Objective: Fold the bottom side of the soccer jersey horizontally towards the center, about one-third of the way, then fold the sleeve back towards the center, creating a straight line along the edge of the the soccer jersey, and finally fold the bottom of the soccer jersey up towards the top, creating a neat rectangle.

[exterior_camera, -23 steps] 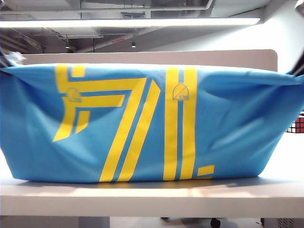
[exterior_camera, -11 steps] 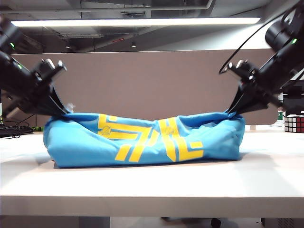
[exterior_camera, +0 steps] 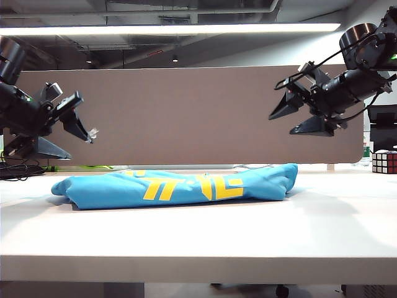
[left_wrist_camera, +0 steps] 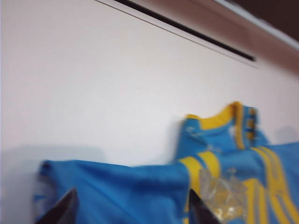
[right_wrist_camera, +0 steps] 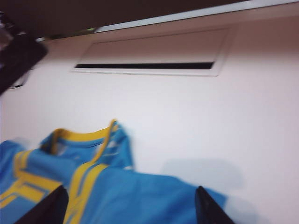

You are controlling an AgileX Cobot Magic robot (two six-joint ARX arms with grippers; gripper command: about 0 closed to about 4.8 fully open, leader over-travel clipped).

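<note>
The left hand [exterior_camera: 65, 133] hangs in the air above and just outside the left end of the soccer jersey [exterior_camera: 177, 186], its fingers spread wide and holding nothing; the fingers slant down toward the jersey and the arm runs back out of the exterior view's left edge. In the left wrist view the two dark fingertips [left_wrist_camera: 63, 212] stand well apart, with jersey [left_wrist_camera: 140, 186] cloth seen between them but not touching them.

The right hand [exterior_camera: 301, 118] is likewise raised, above and just outside the jersey's right end, fingers wide apart and empty, tilted down toward the jersey from a higher position than the left one. Its wrist view shows both fingertips [right_wrist_camera: 46, 207] far apart over the jersey [right_wrist_camera: 140, 191].

The jersey lies on the white desk [exterior_camera: 198, 242] as a low, flattened bundle, blue side with yellow bars facing out.

Only the wrist views show the yellow-trimmed collar lying flat on the desk. Only the exterior view shows a colour-cube puzzle [exterior_camera: 384, 162] well to the right of the jersey.
</note>
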